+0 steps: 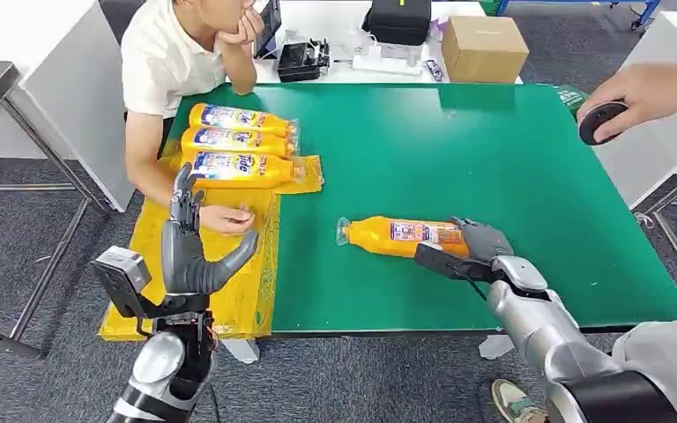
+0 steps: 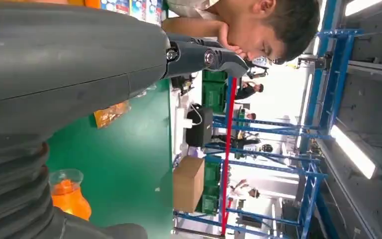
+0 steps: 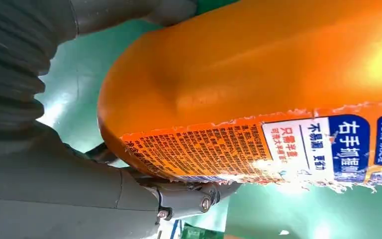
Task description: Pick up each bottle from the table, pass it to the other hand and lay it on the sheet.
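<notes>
The right robot hand (image 1: 480,240) sits low and right of centre in the head view, wrapped around the base end of an orange bottle (image 1: 401,236) that lies on its side on the green table (image 1: 458,150), its clear cap pointing toward the left of the frame. The right wrist view shows it close up: the orange body and printed label (image 3: 258,149) press against the grey thumb and palm (image 3: 54,184), so the hand is clamped on the bottle. I cannot tell whether the bottle is resting on the table or just lifted off it.

The left robot hand (image 1: 192,251) stands upright at the lower left of the head view, fingers spread apart and holding nothing, above the yellow sheet (image 1: 247,291) that covers the table's left edge. In the left wrist view its grey cover and a dark finger (image 2: 199,55) cross the picture, with the bottle's clear cap (image 2: 65,179) at the lower left.

Three more orange bottles (image 1: 238,141) lie side by side on the sheet, upper left of centre. A seated person in a white shirt (image 1: 172,57) leans there, one hand (image 1: 225,218) resting on the sheet just beside the left robot hand. At the upper right edge another person's hand (image 1: 643,92) holds a dark round object (image 1: 601,122). A cardboard box (image 1: 483,48) stands beyond the table's far edge.
</notes>
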Robot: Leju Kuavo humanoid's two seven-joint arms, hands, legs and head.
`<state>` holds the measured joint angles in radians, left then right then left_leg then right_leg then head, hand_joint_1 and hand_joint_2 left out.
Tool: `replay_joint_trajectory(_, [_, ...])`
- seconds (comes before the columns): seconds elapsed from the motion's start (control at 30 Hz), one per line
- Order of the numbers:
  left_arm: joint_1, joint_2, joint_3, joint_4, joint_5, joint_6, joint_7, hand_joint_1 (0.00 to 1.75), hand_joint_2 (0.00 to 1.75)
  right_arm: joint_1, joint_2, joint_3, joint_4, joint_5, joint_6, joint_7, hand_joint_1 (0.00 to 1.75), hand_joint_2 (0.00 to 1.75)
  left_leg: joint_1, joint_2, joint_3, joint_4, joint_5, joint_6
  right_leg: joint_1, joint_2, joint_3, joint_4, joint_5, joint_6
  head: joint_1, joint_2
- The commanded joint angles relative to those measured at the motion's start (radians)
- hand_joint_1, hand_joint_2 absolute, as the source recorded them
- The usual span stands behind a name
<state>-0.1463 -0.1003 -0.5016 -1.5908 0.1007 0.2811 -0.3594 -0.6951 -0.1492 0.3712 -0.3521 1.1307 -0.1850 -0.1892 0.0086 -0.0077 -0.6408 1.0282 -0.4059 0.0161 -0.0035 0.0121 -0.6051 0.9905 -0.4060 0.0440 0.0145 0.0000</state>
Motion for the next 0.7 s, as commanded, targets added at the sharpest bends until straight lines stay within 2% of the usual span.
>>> replay_joint_trajectory(0.03, [-0.052,0.013,-0.031,0.049,0.008,-0.006,-0.001,0.0,1.75,0.061,0.031,-0.031,0.074,-0.021,-0.003,-0.043,1.75,1.75,0.001,-0.003,0.003,-0.002,0.0,-0.001,0.001,-0.004,0.004,-0.002,0.0,-0.001,0.0,0.0])
replay_joint_trajectory(0.1, [-0.053,0.015,-0.033,0.049,0.012,-0.008,0.002,0.0,1.75,0.072,0.042,-0.078,0.066,-0.075,-0.002,-0.088,1.75,1.75,0.0,-0.003,0.004,-0.003,0.001,-0.001,0.001,-0.005,0.005,-0.003,0.0,-0.001,0.0,0.0])
replay_joint_trajectory(0.17, [-0.032,0.022,-0.029,0.036,0.044,-0.029,0.004,0.0,1.75,0.096,0.069,-0.197,0.048,-0.217,0.022,-0.181,1.75,1.75,0.001,-0.002,0.004,-0.002,0.0,-0.001,0.001,-0.004,0.005,-0.003,0.0,-0.001,0.0,0.0])
replay_joint_trajectory(0.27, [-0.013,0.031,-0.027,0.029,0.058,-0.04,0.003,0.0,1.75,0.103,0.076,-0.214,0.042,-0.239,0.016,-0.203,1.75,1.75,0.0,-0.001,0.005,-0.004,0.0,-0.001,0.001,-0.002,0.006,-0.003,0.0,-0.002,0.0,0.0])
replay_joint_trajectory(0.37, [0.044,0.04,-0.004,0.01,0.213,-0.154,0.047,0.0,1.75,0.116,0.098,-0.312,-0.001,-0.373,0.029,-0.334,1.75,1.75,0.0,0.0,0.005,-0.003,0.0,-0.001,0.0,-0.002,0.005,-0.003,-0.001,-0.002,0.0,0.0])
replay_joint_trajectory(0.47, [0.131,0.043,0.015,-0.002,0.292,-0.199,0.056,0.0,1.75,0.15,0.135,-0.419,-0.096,-0.555,0.109,-0.459,1.75,1.75,0.0,0.002,0.005,-0.004,-0.001,-0.001,0.0,0.0,0.005,-0.003,0.0,-0.001,0.0,0.0])
replay_joint_trajectory(0.57, [0.182,0.062,-0.001,-0.001,0.291,-0.259,0.044,0.0,1.75,0.202,0.155,-0.432,-0.236,-0.673,0.203,-0.479,1.75,1.75,-0.001,0.005,0.003,-0.003,-0.002,-0.001,0.0,0.003,0.003,-0.002,-0.001,-0.001,0.0,0.0])
replay_joint_trajectory(0.7, [0.186,0.099,-0.026,0.047,0.223,-0.266,0.087,0.0,1.75,0.245,0.178,-0.412,-0.344,-0.78,0.281,-0.461,1.75,1.75,-0.001,0.001,-0.003,-0.002,-0.002,-0.001,0.0,0.0,-0.001,0.0,-0.002,-0.001,-0.001,0.0])
